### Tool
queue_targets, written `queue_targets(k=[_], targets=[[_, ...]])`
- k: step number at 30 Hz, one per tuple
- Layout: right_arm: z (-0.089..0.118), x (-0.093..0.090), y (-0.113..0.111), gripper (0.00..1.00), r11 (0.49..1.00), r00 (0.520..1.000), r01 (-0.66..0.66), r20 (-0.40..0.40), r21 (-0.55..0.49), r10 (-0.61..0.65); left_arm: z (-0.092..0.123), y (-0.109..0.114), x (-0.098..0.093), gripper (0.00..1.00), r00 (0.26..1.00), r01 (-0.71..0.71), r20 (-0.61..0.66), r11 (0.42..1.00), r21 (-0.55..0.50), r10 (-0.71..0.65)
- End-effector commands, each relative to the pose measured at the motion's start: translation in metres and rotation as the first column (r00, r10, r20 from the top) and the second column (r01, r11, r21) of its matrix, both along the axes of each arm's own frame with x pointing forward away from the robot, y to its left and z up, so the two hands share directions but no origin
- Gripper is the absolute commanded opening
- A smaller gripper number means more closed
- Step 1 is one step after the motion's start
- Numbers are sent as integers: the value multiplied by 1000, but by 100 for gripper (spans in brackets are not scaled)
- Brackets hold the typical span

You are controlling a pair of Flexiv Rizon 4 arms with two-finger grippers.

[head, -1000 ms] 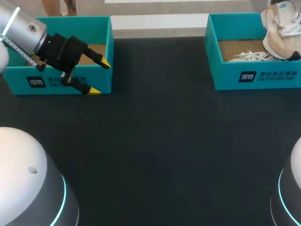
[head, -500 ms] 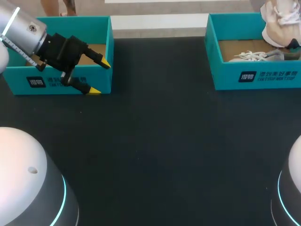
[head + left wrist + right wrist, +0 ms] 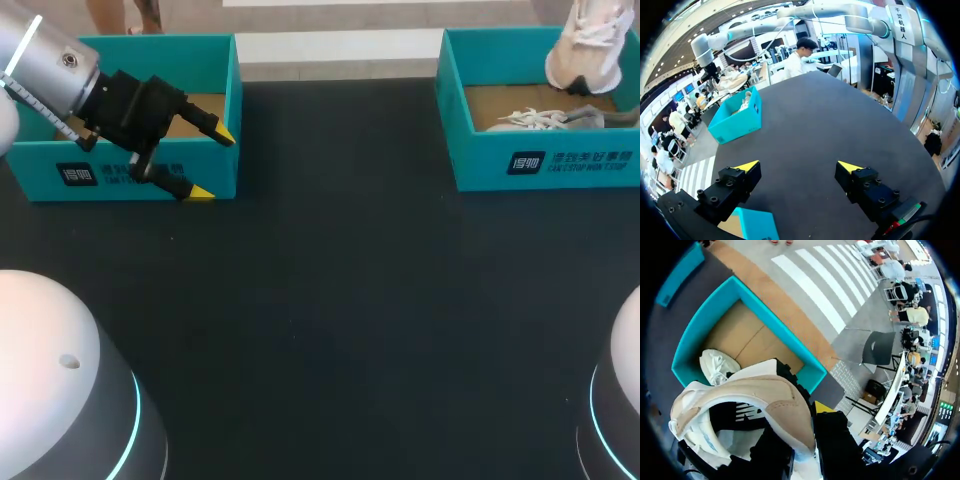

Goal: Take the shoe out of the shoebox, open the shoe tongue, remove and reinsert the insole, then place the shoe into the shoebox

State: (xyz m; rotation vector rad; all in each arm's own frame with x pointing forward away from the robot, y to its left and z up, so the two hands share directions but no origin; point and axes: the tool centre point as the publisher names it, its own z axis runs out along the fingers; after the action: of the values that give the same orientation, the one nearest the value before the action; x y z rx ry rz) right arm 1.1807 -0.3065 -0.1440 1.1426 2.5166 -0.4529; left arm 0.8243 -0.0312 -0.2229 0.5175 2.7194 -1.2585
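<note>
The left gripper (image 3: 212, 163) has not moved — its fingers stand wide apart over the near wall of the left shoebox (image 3: 40, 160), at the far left corner of the table (image 3: 330, 300). At the far right corner the shoe (image 3: 585, 45) has moved sideways above the right shoebox (image 3: 500, 165), clear of its walls, with the right gripper (image 3: 802, 432) clamped on the rim of its opening. A second shoe (image 3: 530, 120) lies inside that box — below the lifted one.
</note>
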Motion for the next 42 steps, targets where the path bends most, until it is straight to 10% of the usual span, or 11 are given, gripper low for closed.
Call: queue_targets(k=[1, 6, 29, 42], targets=[[3, 3, -2, 0, 796, 791, 597, 90, 99, -605, 0, 0, 0, 100, 1000, 1, 0, 1000, 3, -1], [-1, -28, -3, 0, 517, 510, 842, 86, 155, -856, 0, 0, 0, 100, 1000, 1, 0, 1000, 3, -1], [-1, -28, -3, 0, 517, 510, 842, 86, 155, -856, 0, 0, 0, 100, 1000, 1, 0, 1000, 3, -1], [-40, -43, -12, 0, 488, 467, 857, 149, 166, -872, 0, 0, 0, 100, 1000, 1, 0, 1000, 3, -1]])
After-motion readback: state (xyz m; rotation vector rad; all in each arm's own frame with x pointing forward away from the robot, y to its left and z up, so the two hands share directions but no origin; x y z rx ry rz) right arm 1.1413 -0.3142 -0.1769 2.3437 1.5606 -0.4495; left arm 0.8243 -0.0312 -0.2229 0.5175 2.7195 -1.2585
